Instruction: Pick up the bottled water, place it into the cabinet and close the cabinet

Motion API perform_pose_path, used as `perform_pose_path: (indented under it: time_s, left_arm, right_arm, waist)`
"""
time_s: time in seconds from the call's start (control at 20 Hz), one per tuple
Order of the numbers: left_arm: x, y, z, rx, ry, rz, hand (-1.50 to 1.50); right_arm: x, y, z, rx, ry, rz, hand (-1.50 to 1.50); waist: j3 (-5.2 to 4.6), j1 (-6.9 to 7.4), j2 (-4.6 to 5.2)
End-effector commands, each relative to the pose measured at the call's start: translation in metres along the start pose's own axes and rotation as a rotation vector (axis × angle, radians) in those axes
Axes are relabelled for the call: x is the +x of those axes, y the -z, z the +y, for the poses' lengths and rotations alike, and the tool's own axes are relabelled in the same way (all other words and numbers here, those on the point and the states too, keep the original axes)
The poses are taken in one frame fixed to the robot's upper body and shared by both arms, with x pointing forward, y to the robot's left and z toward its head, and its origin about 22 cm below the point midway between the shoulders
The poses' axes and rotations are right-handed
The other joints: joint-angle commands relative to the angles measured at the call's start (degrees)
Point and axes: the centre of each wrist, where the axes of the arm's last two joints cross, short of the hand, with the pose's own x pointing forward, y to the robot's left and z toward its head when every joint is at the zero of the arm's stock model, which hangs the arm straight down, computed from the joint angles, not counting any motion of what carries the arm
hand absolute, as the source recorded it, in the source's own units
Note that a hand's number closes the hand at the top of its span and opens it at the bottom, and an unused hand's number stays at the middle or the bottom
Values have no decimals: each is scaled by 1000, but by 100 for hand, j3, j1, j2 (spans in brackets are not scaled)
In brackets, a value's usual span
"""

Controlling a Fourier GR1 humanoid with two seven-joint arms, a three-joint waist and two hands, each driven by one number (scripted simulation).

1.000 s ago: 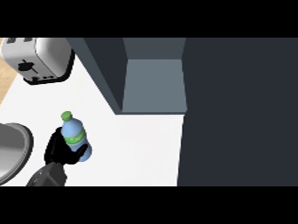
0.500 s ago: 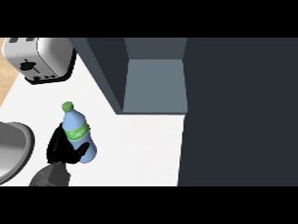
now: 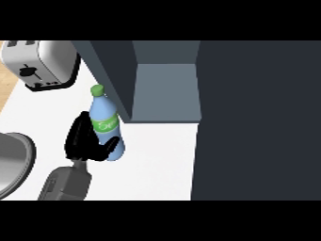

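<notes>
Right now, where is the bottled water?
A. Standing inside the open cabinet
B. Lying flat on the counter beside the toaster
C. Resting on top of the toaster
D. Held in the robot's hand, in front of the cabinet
D: the hand has its fingers curled round the bottled water, whose green cap points up; the bottle is not yet inside the open cabinet.
</notes>
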Motion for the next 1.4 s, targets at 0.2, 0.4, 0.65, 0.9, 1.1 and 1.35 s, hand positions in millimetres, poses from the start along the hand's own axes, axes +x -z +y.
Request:
perform_pose_path:
  time_s: [0.2,0.4,0.65,0.9,1.1,1.35]
  left_arm:
    - [25,39,-76,-25,71,-23,150]
    - [15,71,-101,-1,114,-29,150]
    - [23,88,-135,-11,271,-86,150]
    - [20,105,-130,27,336,-105,150]
    - [37,119,-151,73,403,-108,150]
    - [40,123,-149,150,499,-124,150]
  right_arm:
    - [-4,2,-6,-7,-4,-7,-150]
    - [-5,15,12,0,8,-8,-150]
    - [-22,10,12,27,29,22,-150]
    - [-15,7,3,16,15,4,-150]
    - [-10,16,1,32,22,-23,-150]
    - [-11,18,14,65,26,-5,-150]
  waist:
    - [-1,-25,9]
    - [-5,-71,26]
    - [-1,-140,33]
    - [-4,-209,60]
    - [2,-254,77]
    - [-2,-333,89]
